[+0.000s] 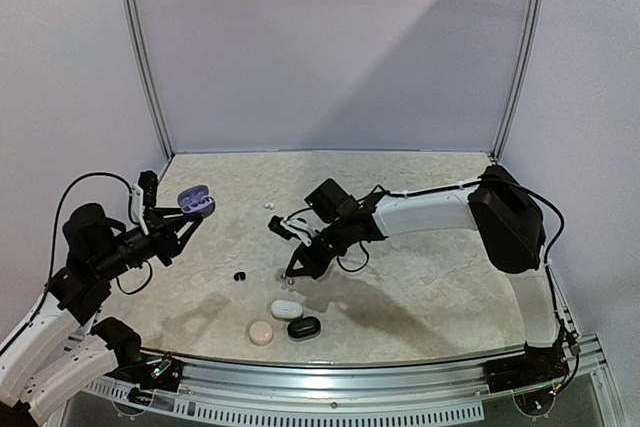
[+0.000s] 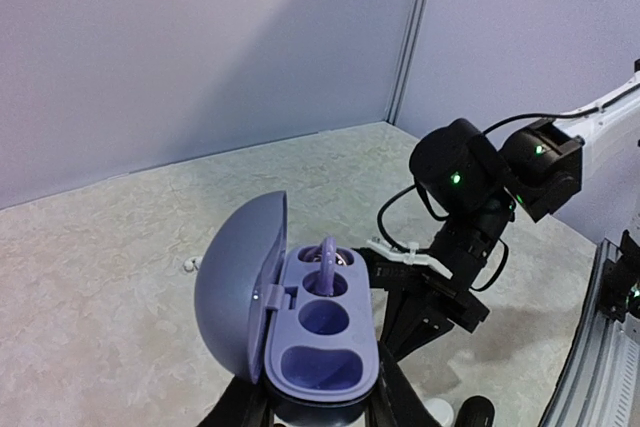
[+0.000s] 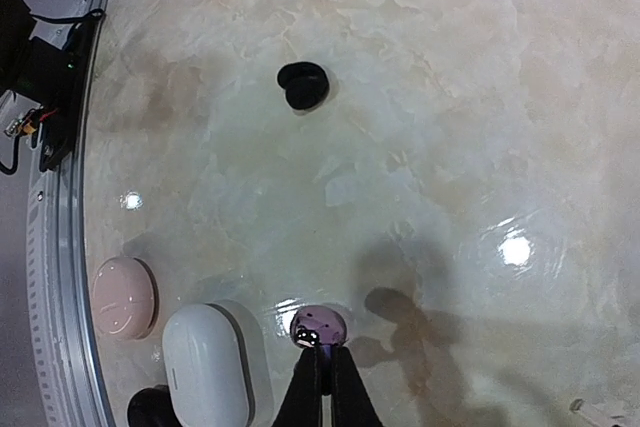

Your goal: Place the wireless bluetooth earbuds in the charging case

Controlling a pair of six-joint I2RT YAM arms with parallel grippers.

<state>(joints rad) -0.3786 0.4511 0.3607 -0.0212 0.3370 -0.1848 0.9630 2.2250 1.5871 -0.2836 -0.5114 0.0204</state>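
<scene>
earbud [image 3: 318, 325], purple, just above marbled table [image 3: 420, 97] | right fingers [image 3: 308, 389] together | left fingers [image 2: 397, 402] clamp case [image 2: 322, 349]

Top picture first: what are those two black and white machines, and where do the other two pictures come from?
Those are a robot's left arm and right arm, bolted to a table and seen from above. The other two pictures come from cameras on their wrists. The left tool holds an open purple case with a seated bud in it. The right tool seems to pinch a purple earbud just above the table. Nearby lie a black earbud, a pink case, a white case and a black case.
</scene>
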